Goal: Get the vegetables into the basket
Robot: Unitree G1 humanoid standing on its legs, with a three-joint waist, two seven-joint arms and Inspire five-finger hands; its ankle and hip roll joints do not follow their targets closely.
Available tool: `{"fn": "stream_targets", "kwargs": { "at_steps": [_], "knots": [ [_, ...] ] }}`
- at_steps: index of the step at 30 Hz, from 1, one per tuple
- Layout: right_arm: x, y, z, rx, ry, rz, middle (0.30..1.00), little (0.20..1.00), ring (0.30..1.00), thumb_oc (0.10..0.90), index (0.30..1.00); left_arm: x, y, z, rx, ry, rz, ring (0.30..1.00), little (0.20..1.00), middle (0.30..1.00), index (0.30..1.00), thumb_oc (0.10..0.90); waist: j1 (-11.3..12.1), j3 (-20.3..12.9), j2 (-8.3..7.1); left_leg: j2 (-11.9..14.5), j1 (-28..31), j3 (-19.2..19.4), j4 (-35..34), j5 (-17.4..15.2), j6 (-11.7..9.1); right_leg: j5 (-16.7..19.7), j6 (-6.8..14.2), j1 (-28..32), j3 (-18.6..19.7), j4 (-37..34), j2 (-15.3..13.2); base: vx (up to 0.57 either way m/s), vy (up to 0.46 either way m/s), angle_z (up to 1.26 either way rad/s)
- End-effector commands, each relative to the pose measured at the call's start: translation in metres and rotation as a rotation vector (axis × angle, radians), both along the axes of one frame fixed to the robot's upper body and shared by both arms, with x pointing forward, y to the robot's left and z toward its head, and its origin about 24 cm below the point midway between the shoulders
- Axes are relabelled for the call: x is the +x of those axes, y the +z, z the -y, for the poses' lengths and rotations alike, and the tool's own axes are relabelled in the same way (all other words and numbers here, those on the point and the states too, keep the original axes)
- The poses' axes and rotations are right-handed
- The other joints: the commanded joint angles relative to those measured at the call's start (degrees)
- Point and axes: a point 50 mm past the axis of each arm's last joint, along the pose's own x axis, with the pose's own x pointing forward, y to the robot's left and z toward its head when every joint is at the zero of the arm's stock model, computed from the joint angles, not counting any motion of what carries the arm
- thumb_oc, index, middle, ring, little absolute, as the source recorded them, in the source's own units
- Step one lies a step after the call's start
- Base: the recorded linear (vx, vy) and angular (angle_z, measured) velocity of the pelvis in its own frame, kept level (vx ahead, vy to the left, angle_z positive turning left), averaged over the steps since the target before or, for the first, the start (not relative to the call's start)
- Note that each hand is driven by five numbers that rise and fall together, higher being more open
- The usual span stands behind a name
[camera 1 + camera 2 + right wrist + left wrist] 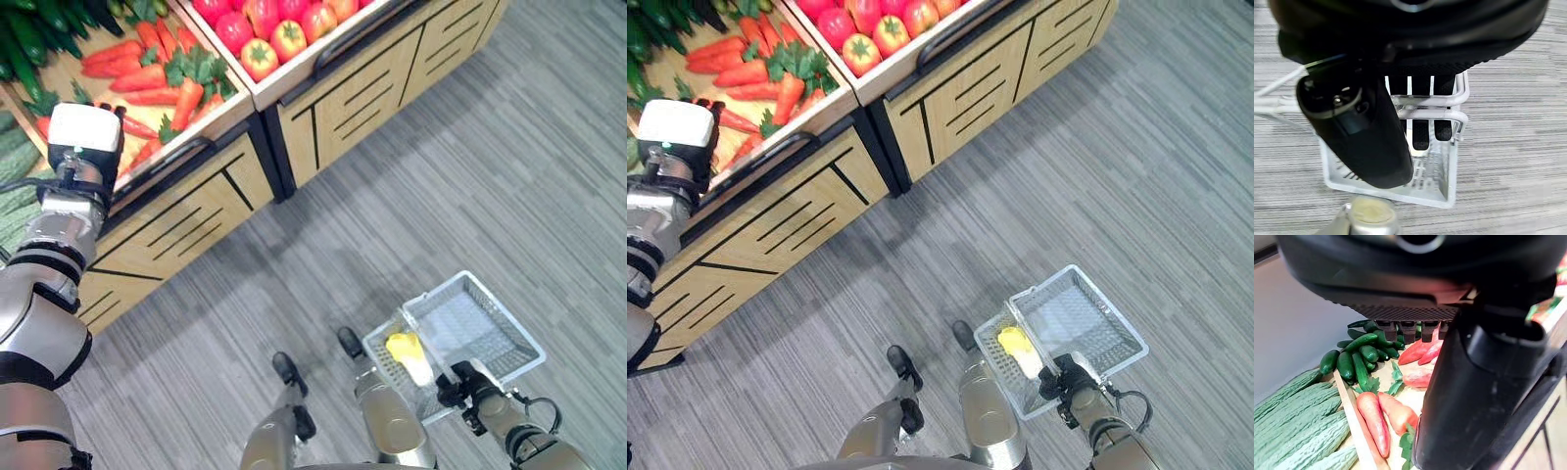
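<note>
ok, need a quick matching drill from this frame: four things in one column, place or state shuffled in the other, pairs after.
Things:
1. left hand
2. right hand
3. yellow item
4. apples

Place or state:
A. lying inside the white basket
B. fingers curled round the basket's handle
C. in the display bin next to the carrots
D. over the carrot bin, holding nothing

Pairs: 1-D, 2-B, 3-A, 4-C
</note>
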Motion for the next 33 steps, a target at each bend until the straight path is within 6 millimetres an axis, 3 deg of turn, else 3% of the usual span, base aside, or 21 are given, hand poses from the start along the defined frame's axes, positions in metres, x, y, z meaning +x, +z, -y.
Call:
{"fn": "stream_targets", "kwargs": {
  "at_steps": [1,3,8,10,12,13,15,19,21,22,23,24,25,26,28,32,33],
  "knots": [
    [-0.044,-0.010,0.019,-0.061,-0.010,-0.132,0.300,0.300,0.300,0.400,0.300,-0.011,0.041,-0.021,0.024,0.075,0.194,1.000,1.000,1.000,1.000,0.900,1.1,-4.6,0.13,1.3,4.1,-4.9,0.2,-2.2,-5.4,0.9,1.9,0.4,-1.7,-2.2,0.1,0.03,-0.021,0.25],
    [-0.051,-0.012,0.020,-0.051,-0.041,-0.141,0.300,0.300,0.300,0.400,0.300,-0.011,0.036,-0.014,0.012,0.029,0.191,1.000,1.000,1.000,1.000,0.900,1.6,-5.6,-0.10,1.0,5.9,-5.4,0.2,-2.7,-5.1,0.3,1.9,2.5,-2.3,-2.3,-0.1,0.05,-0.030,0.24],
    [-0.072,-0.021,0.016,0.005,-0.147,-0.169,0.300,0.300,0.300,0.400,0.300,-0.023,-0.002,0.012,-0.156,-0.152,0.177,1.000,1.000,1.000,1.000,0.900,3.7,-9.2,-1.89,0.2,9.7,-7.1,0.6,-4.0,-4.6,-0.9,2.1,7.1,-4.3,-2.3,-1.2,0.01,-0.020,0.20],
    [-0.077,-0.021,0.018,0.004,-0.163,-0.184,0.300,0.300,0.300,0.400,0.300,-0.031,-0.009,0.013,-0.201,-0.167,0.179,1.000,1.000,1.000,1.000,0.900,3.7,-9.9,-1.98,0.1,10.3,-7.5,0.7,-4.2,-4.4,-1.0,2.0,7.9,-4.5,-2.3,-1.3,-0.01,-0.005,0.19],
    [-0.092,-0.026,0.017,0.029,-0.224,-0.220,0.300,0.300,0.300,0.400,0.300,-0.046,-0.039,0.028,-0.375,-0.236,0.129,1.000,1.000,1.000,1.000,0.900,4.8,-11.3,-3.09,0.0,11.7,-8.3,0.8,-4.8,-4.0,-1.6,2.1,9.5,-5.5,-2.2,-1.5,-0.04,-0.004,0.16],
    [-0.093,-0.025,0.018,0.023,-0.218,-0.224,0.300,0.300,0.300,0.400,0.300,-0.049,-0.041,0.026,-0.379,-0.228,0.126,1.000,1.000,1.000,1.000,0.900,4.4,-11.4,-2.91,0.0,11.9,-8.3,0.8,-4.9,-4.0,-1.6,2.1,9.7,-5.6,-2.2,-1.6,-0.03,-0.009,0.29],
    [-0.106,-0.030,0.015,0.047,-0.269,-0.268,0.300,0.300,0.300,0.400,0.300,-0.072,-0.089,0.041,-0.631,-0.219,0.070,1.000,1.000,1.000,1.000,0.900,5.4,-12.7,-3.92,-0.2,13.2,-9.3,1.1,-5.7,-3.4,-2.2,2.1,11.5,-6.7,-2.1,-2.0,-0.03,0.002,0.34],
    [-0.122,-0.035,0.009,0.072,-0.325,-0.305,0.300,0.300,0.300,0.400,0.300,-0.114,-0.169,0.053,-0.978,-0.067,-0.066,1.000,1.000,1.000,1.000,0.900,5.6,-13.9,-5.01,-0.5,14.7,-10.2,1.1,-6.3,-2.7,-2.8,2.1,13.0,-8.0,-1.5,-2.6,-0.03,0.023,0.24],
    [-0.121,-0.037,0.004,0.077,-0.326,-0.313,0.300,0.300,0.300,0.400,0.300,-0.126,-0.202,0.061,-1.034,0.015,-0.164,1.000,1.000,1.000,1.000,0.900,5.7,-14.1,-5.38,-0.7,14.8,-10.8,0.9,-6.3,-2.4,-2.9,2.4,13.3,-8.7,-1.4,-3.0,-0.07,0.037,0.24],
    [-0.120,-0.037,0.002,0.069,-0.314,-0.318,0.300,0.300,0.300,0.400,0.300,-0.138,-0.234,0.066,-1.081,0.122,-0.250,1.000,1.000,1.000,1.000,0.900,5.9,-14.1,-5.64,-0.9,14.7,-10.9,0.8,-6.2,-2.3,-2.8,2.5,13.4,-9.2,-1.4,-3.3,-0.06,0.030,0.27],
    [-0.122,-0.038,0.000,0.073,-0.320,-0.318,0.300,0.300,0.300,0.400,0.300,-0.147,-0.247,0.073,-1.108,0.145,-0.300,1.000,1.000,1.000,1.000,0.900,6.2,-14.1,-5.83,-1.1,14.7,-11.2,0.7,-6.3,-2.1,-2.7,2.6,13.6,-9.4,-1.4,-3.4,-0.08,0.051,0.25],
    [-0.120,-0.040,-0.005,0.080,-0.322,-0.315,0.300,0.300,0.300,0.400,0.300,-0.168,-0.280,0.081,-1.103,0.241,-0.454,1.000,1.000,1.000,1.000,0.900,6.2,-14.2,-6.00,-1.3,14.6,-11.7,0.5,-6.2,-1.9,-2.7,2.7,13.7,-9.9,-1.4,-3.7,-0.04,0.034,0.22],
    [-0.120,-0.040,-0.004,0.079,-0.324,-0.313,0.300,0.300,0.300,0.400,0.300,-0.166,-0.281,0.082,-1.104,0.238,-0.453,1.000,1.000,1.000,1.000,0.900,6.2,-14.2,-5.94,-1.4,14.6,-11.8,0.5,-6.3,-1.9,-2.7,2.7,13.7,-10.0,-1.4,-3.7,-0.05,0.066,0.12],
    [-0.117,-0.041,-0.010,0.084,-0.307,-0.313,0.300,0.300,0.300,0.400,0.300,-0.191,-0.308,0.084,-1.090,0.353,-0.575,1.000,1.000,1.000,1.000,0.900,6.4,-14.2,-6.24,-1.6,14.5,-11.9,0.5,-6.3,-1.6,-2.6,2.7,13.7,-10.0,-1.3,-3.9,-0.02,0.052,0.15],
    [-0.114,-0.043,-0.016,0.094,-0.296,-0.305,0.300,0.300,0.300,0.400,0.300,-0.231,-0.336,0.081,-1.088,0.555,-0.697,1.000,1.000,1.000,1.000,0.900,6.4,-14.2,-6.47,-1.8,14.6,-11.8,0.4,-6.3,-1.5,-2.5,2.7,13.8,-9.8,-1.3,-4.0,-0.03,0.058,0.11],
    [-0.111,-0.046,-0.026,0.122,-0.291,-0.303,0.300,0.300,0.300,0.400,0.300,-0.296,-0.358,0.079,-1.168,0.879,-0.797,1.000,1.000,1.000,1.000,0.900,6.7,-14.4,-6.74,-2.1,14.5,-11.4,0.2,-6.2,-1.3,-2.3,2.7,13.8,-9.8,-1.4,-4.3,-0.02,0.038,-0.09],
    [-0.110,-0.046,-0.028,0.129,-0.285,-0.302,0.300,0.300,0.300,0.400,0.300,-0.302,-0.360,0.081,-1.172,0.892,-0.825,1.000,1.000,1.000,1.000,0.900,6.6,-14.5,-6.79,-2.1,14.6,-11.2,0.2,-6.4,-1.3,-2.2,2.7,13.9,-9.7,-1.5,-4.3,-0.02,0.035,-0.04]
  ]
}}
